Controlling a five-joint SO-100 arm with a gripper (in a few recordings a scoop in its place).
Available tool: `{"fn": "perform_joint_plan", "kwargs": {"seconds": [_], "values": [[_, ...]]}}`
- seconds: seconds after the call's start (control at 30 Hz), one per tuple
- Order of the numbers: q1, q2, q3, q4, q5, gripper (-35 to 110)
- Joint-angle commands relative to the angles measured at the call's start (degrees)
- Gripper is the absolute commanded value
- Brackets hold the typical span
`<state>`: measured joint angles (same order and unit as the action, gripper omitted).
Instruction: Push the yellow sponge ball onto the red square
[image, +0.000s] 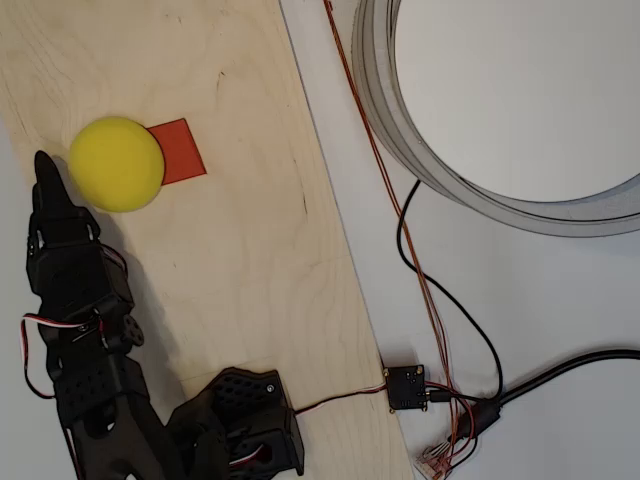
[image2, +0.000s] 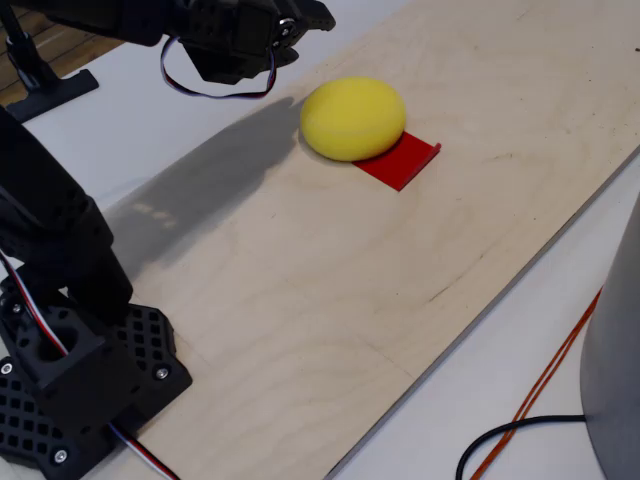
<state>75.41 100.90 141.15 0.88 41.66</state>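
In the overhead view, the yellow sponge ball (image: 117, 164) covers the left part of the red square (image: 181, 151), whose right edge points toward 11 o'clock. The pincer (image: 47, 172), jaws partly open, sits at the ball's 9 o'clock.

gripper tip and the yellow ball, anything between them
Nothing: in the overhead view only a narrow strip of bare plywood board separates the gripper from the yellow sponge ball.

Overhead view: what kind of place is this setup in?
Probably a hobby or lab workbench: a pale plywood board laid on a white table, loose black and orange cables running to a small circuit board, and a black 3D-printed arm base.
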Motion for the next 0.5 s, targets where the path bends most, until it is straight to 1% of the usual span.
{"fn": "perform_joint_plan", "kwargs": {"seconds": [0.0,0.47], "values": [[0.6,2.6,1.0,0.0,0.4,20],[4.0,0.7,5.5,-3.2,0.1,19]]}}
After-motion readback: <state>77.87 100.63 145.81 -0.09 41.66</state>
